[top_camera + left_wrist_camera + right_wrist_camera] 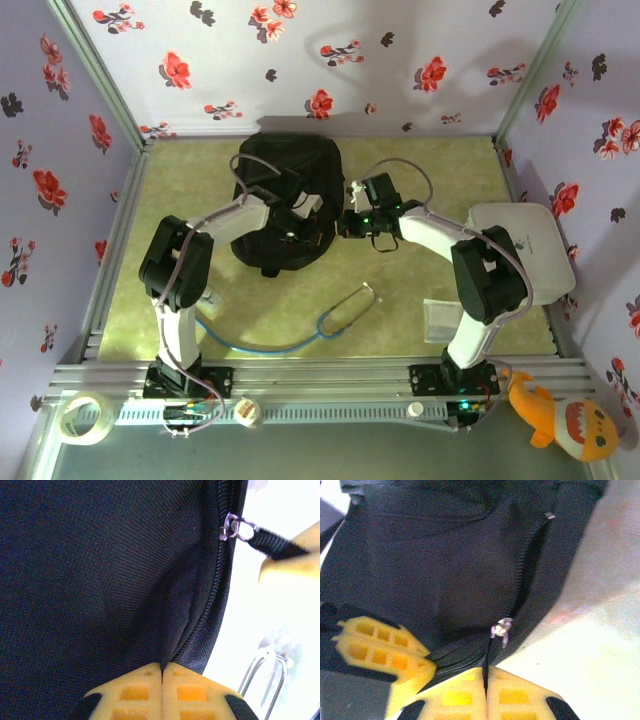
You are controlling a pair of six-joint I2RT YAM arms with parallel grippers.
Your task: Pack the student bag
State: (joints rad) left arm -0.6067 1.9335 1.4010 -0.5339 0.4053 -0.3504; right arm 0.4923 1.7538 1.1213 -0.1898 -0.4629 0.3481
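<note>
While left jaws pinch the student bag (100,580) fabric, right jaws clamp its zip pull (501,629)

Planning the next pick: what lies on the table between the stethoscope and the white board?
A small clear packet lies between the stethoscope and the white board, seen in the top view.

Bright even light, soft shadows on the back wall (400,90), table (600,605) blown out and blurred in wrist views
</note>
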